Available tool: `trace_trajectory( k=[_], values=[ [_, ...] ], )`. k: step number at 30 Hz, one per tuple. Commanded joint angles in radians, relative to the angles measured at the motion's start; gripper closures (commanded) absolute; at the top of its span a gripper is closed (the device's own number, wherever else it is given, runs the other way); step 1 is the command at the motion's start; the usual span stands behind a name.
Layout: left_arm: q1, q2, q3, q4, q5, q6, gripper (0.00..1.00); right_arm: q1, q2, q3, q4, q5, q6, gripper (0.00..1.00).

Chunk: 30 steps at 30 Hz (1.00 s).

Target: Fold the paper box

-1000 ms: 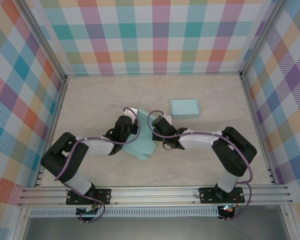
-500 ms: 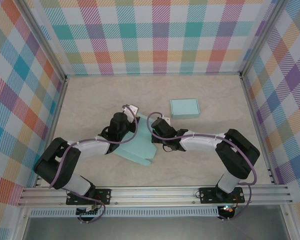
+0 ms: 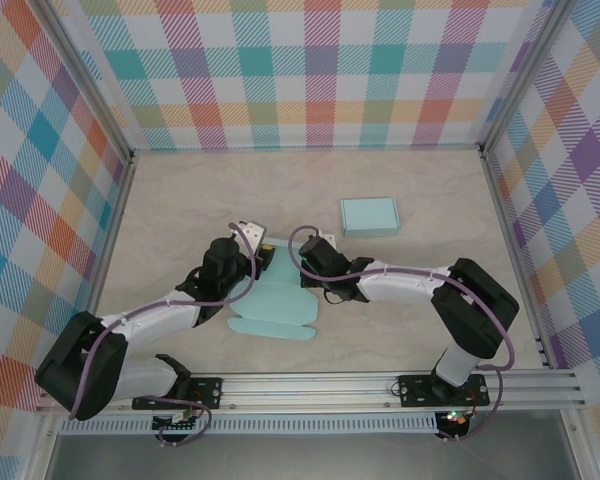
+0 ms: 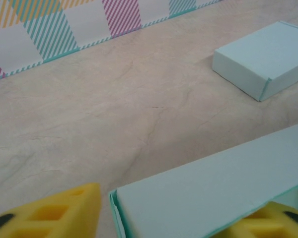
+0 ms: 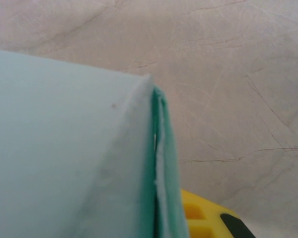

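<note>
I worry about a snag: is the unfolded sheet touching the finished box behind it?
Apart. The top view shows bare table between the sheet and the finished box.

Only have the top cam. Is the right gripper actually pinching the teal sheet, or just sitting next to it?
Observer: On the right wrist cam the right gripper is shut, and the doubled edge of the paper box runs down right beside its yellow finger. It looks pinched.
Operator: Left one gripping too?
Observer: No. The left wrist cam shows the left gripper open, fingers wide apart. A panel of the box lies between them, with a gap beside the panel's edge.
</note>
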<state>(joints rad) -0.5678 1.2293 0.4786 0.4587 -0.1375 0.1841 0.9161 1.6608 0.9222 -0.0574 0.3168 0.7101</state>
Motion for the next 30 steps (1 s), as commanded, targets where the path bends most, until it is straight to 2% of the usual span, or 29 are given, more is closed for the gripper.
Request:
trace_trajectory(
  k=[1, 3, 4, 13, 16, 20, 21, 25, 30],
  values=[
    [0.002, -0.075, -0.024, -0.013, 0.066, -0.021, 0.29, 0.000, 0.023, 0.019, -0.036, -0.015, -0.026, 1.00],
    [0.002, -0.111, -0.023, -0.047, 0.106, -0.021, 0.10, -0.003, 0.031, 0.021, -0.033, -0.018, -0.025, 1.00],
    [0.003, -0.127, -0.021, -0.064, 0.122, -0.022, 0.07, -0.003, 0.034, 0.021, -0.033, -0.019, -0.026, 1.00],
    [0.003, -0.265, -0.030, -0.246, 0.119, -0.042, 0.00, -0.023, 0.055, 0.026, -0.020, -0.036, -0.030, 1.00],
    [0.003, -0.322, -0.034, -0.333, 0.116, -0.048, 0.04, -0.028, 0.056, 0.027, -0.019, -0.044, -0.034, 1.00],
    [0.003, -0.366, -0.035, -0.451, 0.022, -0.041, 0.25, -0.031, 0.046, 0.022, -0.014, -0.050, -0.035, 1.00],
    [0.003, -0.369, -0.036, -0.467, -0.002, -0.041, 0.27, -0.031, 0.043, 0.021, -0.014, -0.051, -0.035, 1.00],
    [0.003, -0.360, -0.033, -0.479, 0.013, -0.038, 0.28, -0.032, 0.035, 0.017, -0.009, -0.058, -0.034, 1.00],
    [0.003, -0.279, 0.008, -0.486, 0.048, -0.057, 0.30, -0.032, 0.022, 0.012, -0.001, -0.068, -0.030, 1.00]
  ],
)
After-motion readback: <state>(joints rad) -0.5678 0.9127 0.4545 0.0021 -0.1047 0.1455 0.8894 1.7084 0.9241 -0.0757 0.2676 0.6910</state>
